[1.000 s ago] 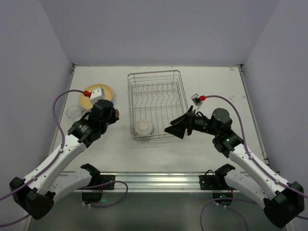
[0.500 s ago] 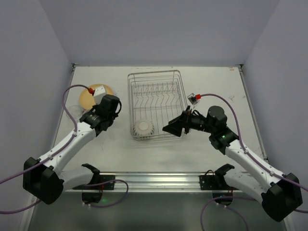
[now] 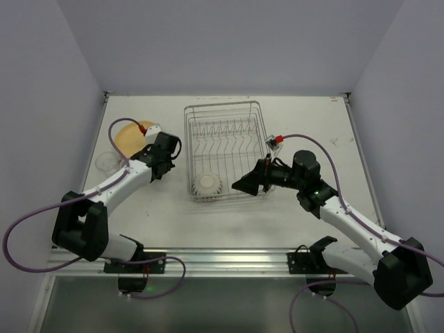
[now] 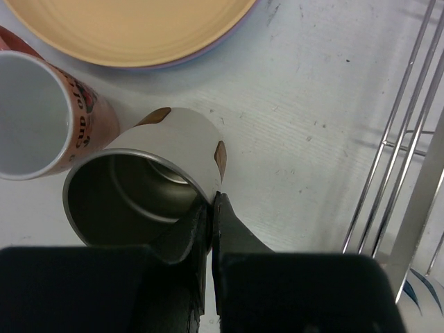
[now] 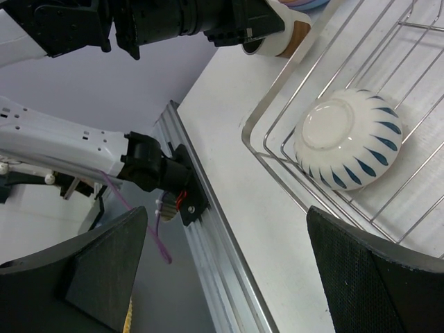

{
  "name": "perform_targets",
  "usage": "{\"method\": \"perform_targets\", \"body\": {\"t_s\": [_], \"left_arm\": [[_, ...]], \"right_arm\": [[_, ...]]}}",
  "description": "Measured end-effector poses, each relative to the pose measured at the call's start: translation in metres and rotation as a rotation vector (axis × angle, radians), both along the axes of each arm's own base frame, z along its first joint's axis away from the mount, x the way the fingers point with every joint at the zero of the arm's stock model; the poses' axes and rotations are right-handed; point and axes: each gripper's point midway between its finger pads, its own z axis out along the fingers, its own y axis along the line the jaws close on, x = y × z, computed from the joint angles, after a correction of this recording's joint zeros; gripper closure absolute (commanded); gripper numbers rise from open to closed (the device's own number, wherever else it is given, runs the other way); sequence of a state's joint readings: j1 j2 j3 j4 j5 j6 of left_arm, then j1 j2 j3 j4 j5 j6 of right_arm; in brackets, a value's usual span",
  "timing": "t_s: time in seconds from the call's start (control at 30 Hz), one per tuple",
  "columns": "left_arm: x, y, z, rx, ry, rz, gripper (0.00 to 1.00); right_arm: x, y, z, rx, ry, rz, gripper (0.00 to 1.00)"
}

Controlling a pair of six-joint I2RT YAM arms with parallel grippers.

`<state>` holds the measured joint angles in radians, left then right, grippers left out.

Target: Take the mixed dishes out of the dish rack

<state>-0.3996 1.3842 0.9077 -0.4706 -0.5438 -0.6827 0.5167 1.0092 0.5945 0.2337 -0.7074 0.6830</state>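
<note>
White bowl (image 5: pixel 350 139) is lying upside down in the near-left corner of the dish rack (image 3: pixel 229 156), foot ring up, rim resting on the floor wires; it is looking like the only dish left inside. Judging it glazed ceramic: rigid, moderately heavy, slick, breakable if dropped onto the wires. The domed, ribbed outside is offering little purchase, so a grip across the raised foot ring, or 1 finger slipped under the rim between wires, is seeming the safest hold. Right gripper (image 3: pixel 243 186) is hovering just outside the rack's near-right corner, fingers spread wide, nothing between them. Left of the rack, left gripper (image 4: pixel 211 201) is pinching the wall of the brown-and-cream cup (image 4: pixel 159 159) at its rim, 1 finger inside, 1 outside; whether the cup's base is touching the table, cannot tell. Pink mug (image 4: pixel 41 118) is sitting just beside that cup, the yellow-orange plate (image 4: pixel 132 28) beyond both, the clear glass (image 3: pixel 105 161) near the table's left edge.
</note>
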Motion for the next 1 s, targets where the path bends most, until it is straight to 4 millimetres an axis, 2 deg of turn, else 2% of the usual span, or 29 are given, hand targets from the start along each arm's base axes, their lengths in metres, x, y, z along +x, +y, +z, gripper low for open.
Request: {"method": "perform_targets", "body": {"t_s": [0.07,0.13,0.2,0.37,0.53,0.8,0.87,1.0], "left_arm": [[0.002,0.0,-0.007,0.013,0.023,-0.003,1.0],[0.004,-0.001,-0.011,0.021,0.038,-0.006,0.92],[0.006,-0.002,-0.015,0.028,0.051,-0.009,0.89],[0.01,-0.003,-0.023,0.032,0.075,-0.008,0.85],[0.013,-0.003,-0.024,0.037,0.078,-0.013,0.74],[0.014,-0.004,-0.019,0.036,0.062,-0.02,0.62],[0.015,-0.004,-0.014,0.031,0.05,-0.022,0.48],[0.015,-0.005,-0.002,0.018,0.018,-0.03,0.29]], "right_arm": [[0.001,0.001,-0.004,-0.008,0.006,0.0,0.01],[0.003,0.001,-0.007,-0.015,0.01,0.001,0.01],[0.004,0.002,-0.008,-0.019,0.012,0.002,0.01],[0.007,0.003,-0.011,-0.027,0.016,0.004,0.01],[0.009,0.005,-0.014,-0.031,0.022,0.004,0.01],[0.011,0.005,-0.015,-0.038,0.021,0.002,0.01],[0.015,0.006,-0.017,-0.047,0.027,-0.003,0.01],[0.025,0.01,-0.023,-0.095,0.052,-0.012,0.01]]}}
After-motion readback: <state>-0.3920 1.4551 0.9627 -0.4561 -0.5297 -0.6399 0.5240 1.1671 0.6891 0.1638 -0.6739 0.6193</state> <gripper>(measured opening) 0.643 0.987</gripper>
